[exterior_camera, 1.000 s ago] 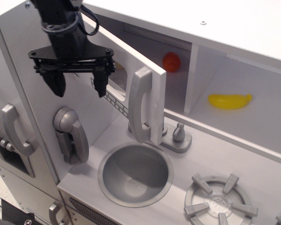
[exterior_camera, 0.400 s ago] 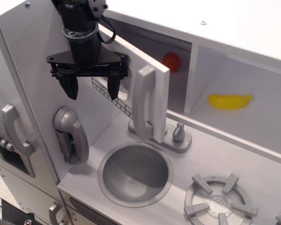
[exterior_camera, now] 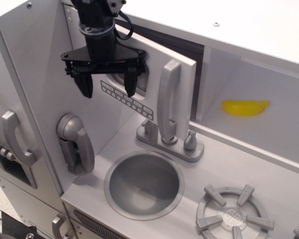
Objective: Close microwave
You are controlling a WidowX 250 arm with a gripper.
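Upper left of frame: my pincer [exterior_camera: 105, 84] hangs released, fingers spread, grasping nothing, against the face of the microwave [exterior_camera: 154, 79] door. The door stands slightly ajar, its tall handle [exterior_camera: 168, 102] upright to my right; a dark gap shows beyond its free edge.

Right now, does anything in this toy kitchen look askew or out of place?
Only the microwave door: it stands slightly ajar, a dark gap showing along its handle edge. The open gripper is in front of it. A yellow banana lies in the next compartment, oddly placed but harmless.
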